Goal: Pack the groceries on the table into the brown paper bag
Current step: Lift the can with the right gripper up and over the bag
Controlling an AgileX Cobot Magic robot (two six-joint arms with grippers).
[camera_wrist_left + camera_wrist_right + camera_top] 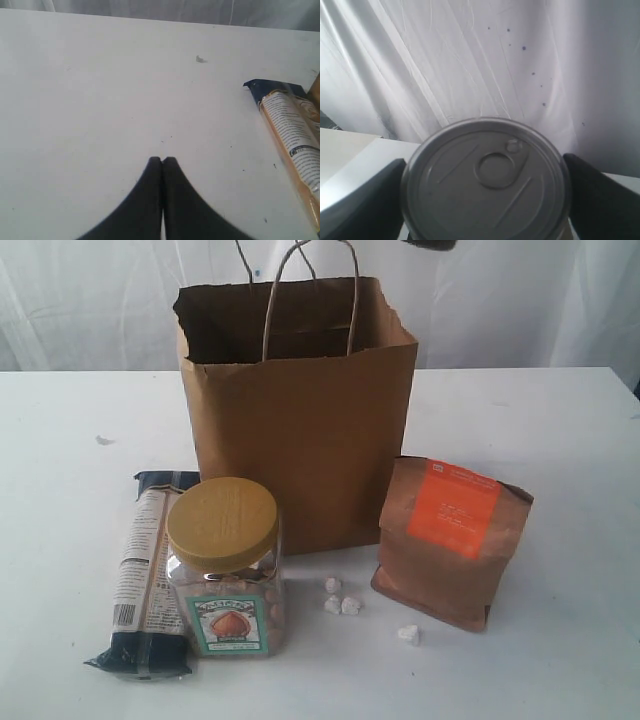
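Note:
The brown paper bag [300,430] stands open and upright at the middle of the white table [560,440]. In front of it on the left are the tan-lidded nut jar [225,570] and the long dark-blue and beige packet [150,570], lying flat. The orange-labelled brown pouch [450,540] stands to the bag's right. My right gripper [482,170] is shut on the grey tin can [487,180], a black finger [370,200] on each side of it, up in front of the white curtain. My left gripper [162,160] is shut and empty over bare table, with the packet [295,145] off to one side.
Small white crumbs [340,600] lie between the jar and the pouch. A white curtain [520,300] hangs behind the table. A dark part [430,243] shows at the exterior view's top edge, above the bag.

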